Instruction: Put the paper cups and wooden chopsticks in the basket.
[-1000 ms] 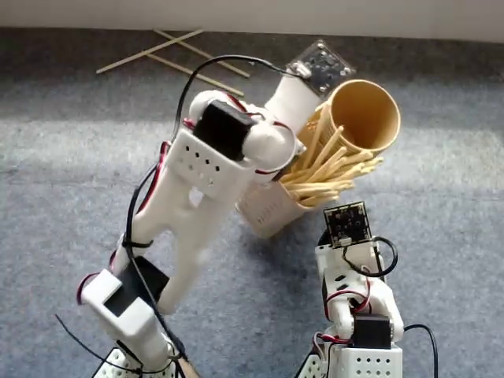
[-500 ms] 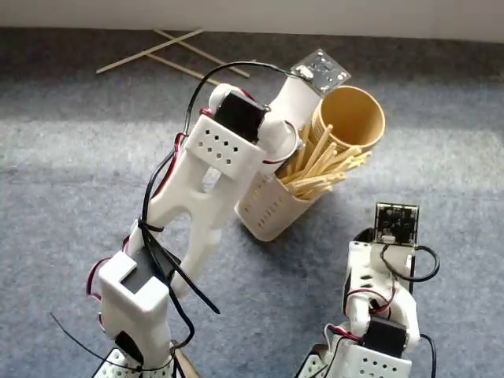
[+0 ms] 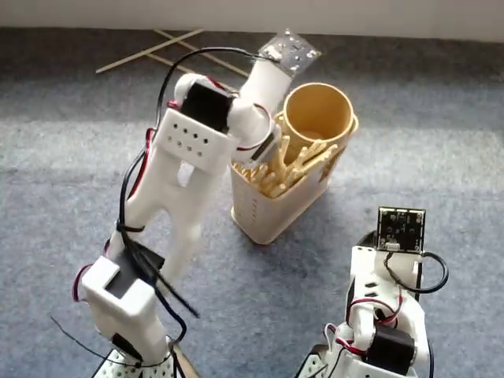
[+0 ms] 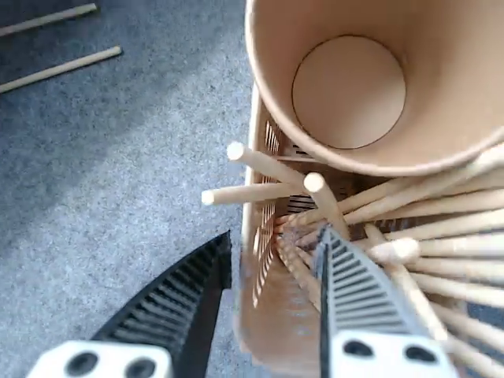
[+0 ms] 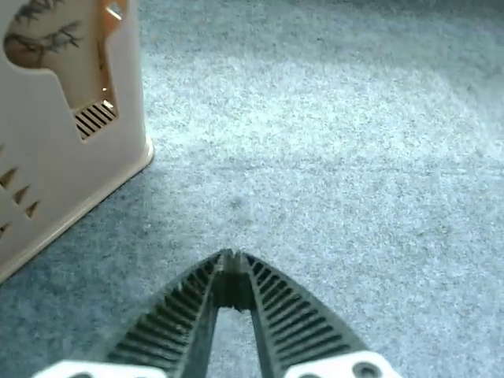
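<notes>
Jaws: L gripper (image 4: 274, 235) spread astride beige slotted plastic basket (image 3: 268, 216) wall, R gripper (image 5: 228, 276) pressed together, empty; loose thin wooden chopsticks (image 3: 150, 52) I judge light, stiff, slippery, so pinch mid-shaft.

The paper cup (image 3: 316, 122) and a bundle of chopsticks (image 3: 290, 163) stand in the basket (image 3: 268, 216) mid-desk (image 3: 63, 157). Loose chopsticks (image 3: 150, 52) lie on the desk behind it, to the left.
</notes>
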You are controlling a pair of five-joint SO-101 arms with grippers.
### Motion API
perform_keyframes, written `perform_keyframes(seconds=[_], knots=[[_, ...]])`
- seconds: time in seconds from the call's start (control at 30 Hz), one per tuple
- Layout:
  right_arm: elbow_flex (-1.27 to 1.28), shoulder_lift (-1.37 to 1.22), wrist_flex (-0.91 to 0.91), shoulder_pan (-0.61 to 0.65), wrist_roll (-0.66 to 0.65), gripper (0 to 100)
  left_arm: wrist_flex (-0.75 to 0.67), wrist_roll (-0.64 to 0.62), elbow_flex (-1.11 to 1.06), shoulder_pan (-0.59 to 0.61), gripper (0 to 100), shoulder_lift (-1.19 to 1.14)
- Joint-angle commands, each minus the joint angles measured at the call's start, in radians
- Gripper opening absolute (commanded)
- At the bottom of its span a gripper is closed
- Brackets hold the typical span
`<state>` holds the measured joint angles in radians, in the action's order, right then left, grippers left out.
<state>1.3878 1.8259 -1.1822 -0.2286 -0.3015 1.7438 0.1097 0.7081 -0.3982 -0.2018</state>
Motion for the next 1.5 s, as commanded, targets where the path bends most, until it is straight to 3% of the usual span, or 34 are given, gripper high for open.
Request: perform_keyframes(seconds=[0.0,0.17,0.43,0.57,0.67,0.8,0.87,1.0,1.1,1.3,1.47], knots=[[-0.022,0.005,0.002,-0.008,-0.011,1.6,-0.003,0.011,0.042,0.012,21,0.151],[-0.022,0.005,0.001,-0.008,-0.011,1.6,-0.005,0.012,0.042,0.076,21,0.323],[-0.022,0.005,-0.002,-0.008,-0.011,1.6,0.002,0.005,0.036,0.380,21,0.501],[-0.022,0.007,0.002,-0.008,-0.014,1.6,0.012,-0.003,0.025,0.384,21,0.651],[-0.022,0.007,0.002,-0.008,-0.014,1.6,0.011,-0.003,-0.074,0.389,21,0.771],[-0.022,0.007,-0.002,-0.008,-0.014,1.6,-0.009,0.071,-0.395,0.444,21,0.918],[-0.012,0.007,-0.004,-0.008,-0.014,1.6,-0.186,0.130,-0.608,0.496,21,0.944],[0.058,0.007,0.001,-0.008,-0.014,1.6,-0.786,0.143,-1.000,0.690,21,0.918],[0.153,0.007,0.033,-0.005,-0.009,1.6,-1.119,0.112,-1.122,0.707,21,0.796],[0.331,0.007,0.125,-0.005,-0.009,1.6,-1.657,-0.064,-1.001,0.702,21,0.312],[0.348,0.007,0.128,0.025,-0.009,1.6,-1.705,-0.157,-0.633,0.704,21,-0.151]])
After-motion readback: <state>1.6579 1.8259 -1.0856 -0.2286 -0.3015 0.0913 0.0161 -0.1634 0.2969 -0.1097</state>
